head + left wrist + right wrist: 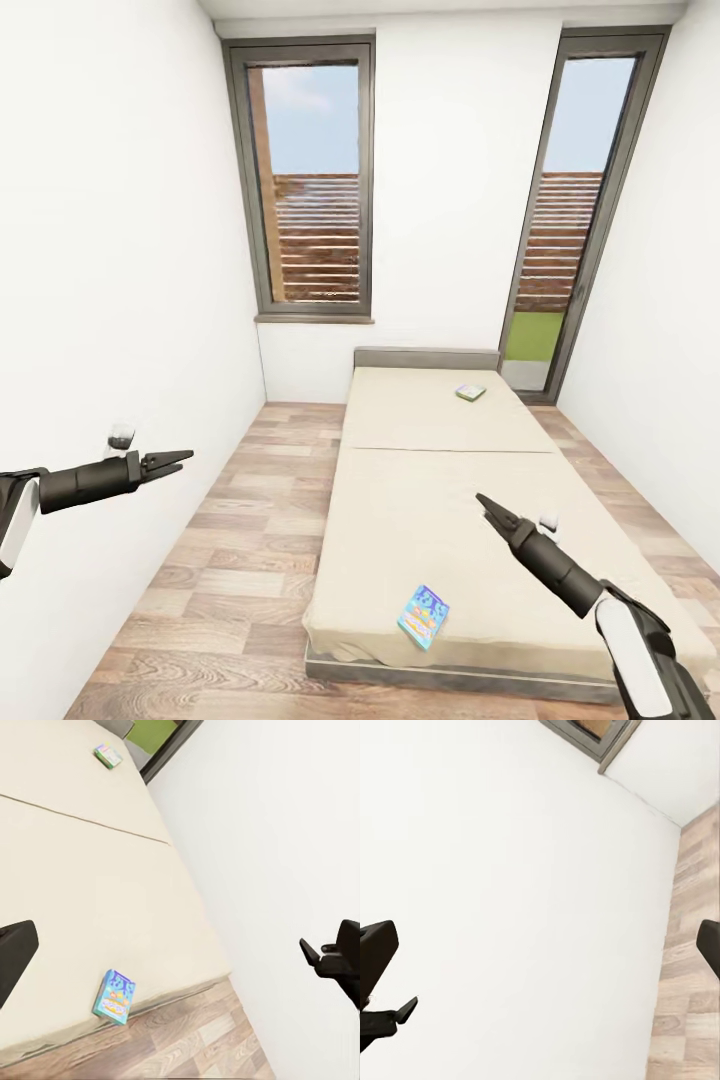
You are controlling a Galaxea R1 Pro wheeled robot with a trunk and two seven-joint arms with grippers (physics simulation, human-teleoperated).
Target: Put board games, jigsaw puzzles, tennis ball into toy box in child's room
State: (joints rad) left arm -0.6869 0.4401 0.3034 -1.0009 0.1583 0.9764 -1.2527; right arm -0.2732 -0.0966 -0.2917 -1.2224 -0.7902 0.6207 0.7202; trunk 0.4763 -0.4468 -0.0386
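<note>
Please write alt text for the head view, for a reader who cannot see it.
A low cream bed holds two flat colourful game boxes, a blue one near its foot and a white-green one near its head. Both dark claws, left and right, hover empty.

Far board game (pixel 471 392) cover too small to read; bed (pixel 620 600) corner cut off

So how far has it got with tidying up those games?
Nothing looks done yet. Two board games are on the bed: a blue one near the foot end and a white-green one near the head end. Nothing is in hand: the left end effector and right end effector hold nothing. Both games are left to collect; the other toys are out of sight.
</note>
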